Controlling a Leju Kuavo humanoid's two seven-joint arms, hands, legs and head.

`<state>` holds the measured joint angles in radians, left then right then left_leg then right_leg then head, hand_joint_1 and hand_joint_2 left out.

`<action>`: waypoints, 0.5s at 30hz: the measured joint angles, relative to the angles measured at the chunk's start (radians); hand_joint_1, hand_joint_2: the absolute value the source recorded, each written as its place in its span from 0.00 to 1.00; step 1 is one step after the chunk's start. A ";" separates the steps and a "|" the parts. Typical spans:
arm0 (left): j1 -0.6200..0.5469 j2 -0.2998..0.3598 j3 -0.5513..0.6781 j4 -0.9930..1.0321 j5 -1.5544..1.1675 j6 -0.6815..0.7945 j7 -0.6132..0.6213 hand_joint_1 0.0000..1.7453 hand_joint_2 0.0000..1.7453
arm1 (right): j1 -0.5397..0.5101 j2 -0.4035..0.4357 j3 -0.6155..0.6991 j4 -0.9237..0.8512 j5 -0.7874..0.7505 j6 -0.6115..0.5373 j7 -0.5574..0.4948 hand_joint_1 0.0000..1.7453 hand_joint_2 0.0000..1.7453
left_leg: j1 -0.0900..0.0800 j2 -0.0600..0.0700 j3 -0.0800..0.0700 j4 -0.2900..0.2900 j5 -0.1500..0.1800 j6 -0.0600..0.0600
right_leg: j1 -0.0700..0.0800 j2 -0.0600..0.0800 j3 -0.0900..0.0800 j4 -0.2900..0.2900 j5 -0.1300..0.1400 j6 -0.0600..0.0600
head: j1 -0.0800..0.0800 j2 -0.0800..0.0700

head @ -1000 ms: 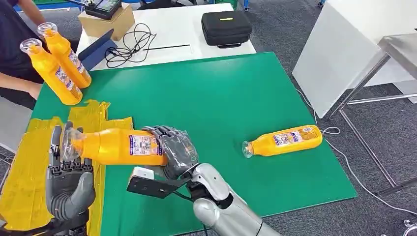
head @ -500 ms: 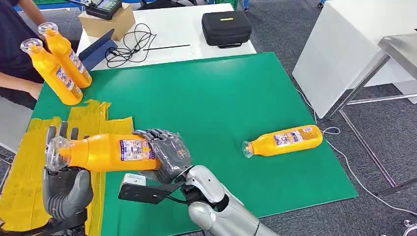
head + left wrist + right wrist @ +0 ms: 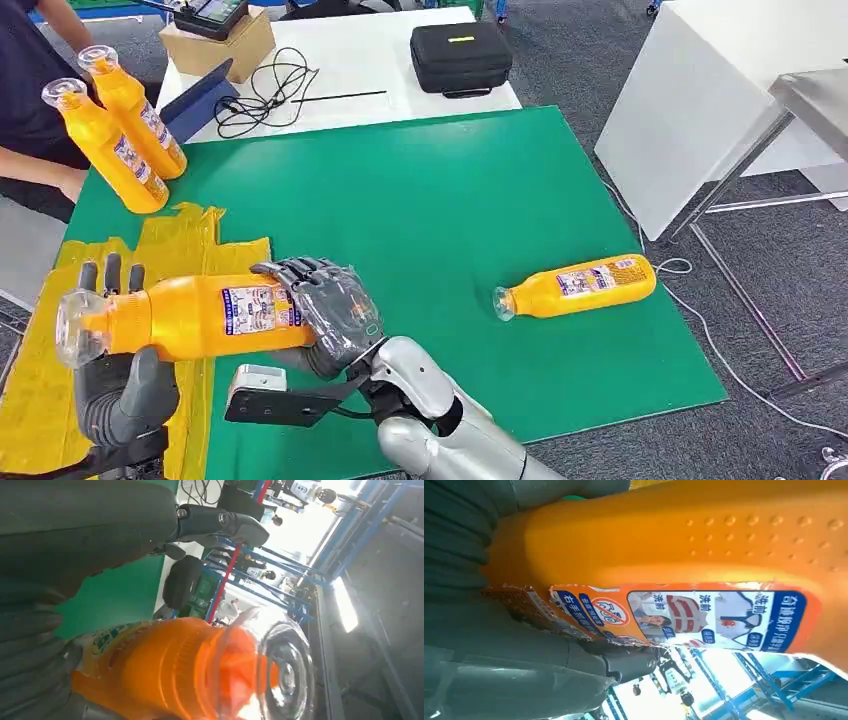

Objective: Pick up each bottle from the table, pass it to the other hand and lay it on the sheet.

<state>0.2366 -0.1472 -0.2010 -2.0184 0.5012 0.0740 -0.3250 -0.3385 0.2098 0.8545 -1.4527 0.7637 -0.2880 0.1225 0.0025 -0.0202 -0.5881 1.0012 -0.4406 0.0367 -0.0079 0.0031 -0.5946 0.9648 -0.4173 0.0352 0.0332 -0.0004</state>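
Green table (image 3: pixel 450 190) takes up most of the head view, with a white table (image 3: pixel 340 70) behind it at the far side. Yellow sheet (image 3: pixel 40 350) lies crumpled on the near-left part of the green surface. Right arm (image 3: pixel 440 420) comes in from the near edge, silver, with a black bracket at the wrist. Right hand (image 3: pixel 325 310) has its fingers wrapped around the base end of the held bottle (image 3: pixel 190 318), gripping it. That bottle is orange, horizontal, lifted above the sheet, clear cap pointing left. Left hand (image 3: pixel 115 385) sits under the cap end with fingers spread upright behind the bottle neck and thumb forward; whether it touches the bottle, cannot tell. In the left wrist view the cap (image 3: pixel 280 670) is right at the hand, fingers straight and apart. A second bottle (image 3: pixel 575 287) lies on its side on the right of the green table, cap to the left. Two more bottles (image 3: pixel 115 130) stand at the far-left corner, next to a person (image 3: pixel 30 110). Black case (image 3: pixel 460 57), cardboard box (image 3: pixel 215 45) and black cables (image 3: pixel 265 95) are on the white table.
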 measured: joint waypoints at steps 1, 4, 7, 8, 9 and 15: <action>0.000 0.000 0.000 0.002 0.001 0.003 0.002 0.00 1.00 | 0.000 0.000 0.000 0.000 -0.002 0.000 0.000 1.00 1.00 | 0.000 0.000 0.000 0.000 0.000 0.000 | 0.000 0.000 0.000 0.000 0.000 0.000 | 0.000 0.000; 0.000 0.000 0.000 0.007 0.002 0.004 0.004 0.00 1.00 | 0.000 0.000 0.000 0.000 -0.004 0.000 0.002 1.00 1.00 | 0.000 0.000 0.000 0.000 0.000 0.000 | 0.000 0.000 0.000 0.000 0.000 0.000 | 0.000 0.000; 0.000 0.000 0.000 0.011 0.002 0.004 0.005 0.00 1.00 | 0.000 0.000 0.000 0.000 -0.004 0.000 0.003 1.00 1.00 | 0.000 0.000 0.000 0.000 0.000 0.000 | 0.000 0.000 0.000 0.000 0.000 0.000 | 0.000 0.000; 0.000 0.000 0.000 0.012 0.002 0.004 0.005 0.00 1.00 | 0.000 0.000 0.000 0.000 -0.004 0.000 0.003 1.00 1.00 | 0.000 0.000 0.000 0.000 0.000 0.000 | 0.000 0.000 0.000 0.000 0.000 0.000 | 0.000 0.000; 0.000 0.000 0.000 0.014 0.002 0.004 0.005 0.00 1.00 | 0.000 0.000 0.000 0.000 -0.004 0.000 0.003 1.00 1.00 | 0.000 0.000 0.000 0.000 0.000 0.000 | 0.000 0.000 0.000 0.000 0.000 0.000 | 0.000 0.000; 0.001 0.000 0.000 0.016 0.001 0.007 0.006 0.00 1.00 | -0.001 0.000 0.000 0.000 -0.007 0.000 0.004 1.00 1.00 | 0.000 0.000 0.000 0.000 0.000 0.000 | 0.000 0.000 0.000 0.000 0.000 0.000 | 0.000 0.000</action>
<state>0.2372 -0.1476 -0.2010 -2.0024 0.5024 0.0809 -0.3185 -0.3395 0.2098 0.8541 -1.4527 0.7565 -0.2877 0.1262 0.0025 -0.0201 -0.5881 1.0012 -0.4406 0.0367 -0.0078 0.0032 -0.5947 0.9648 -0.4173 0.0352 0.0332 -0.0004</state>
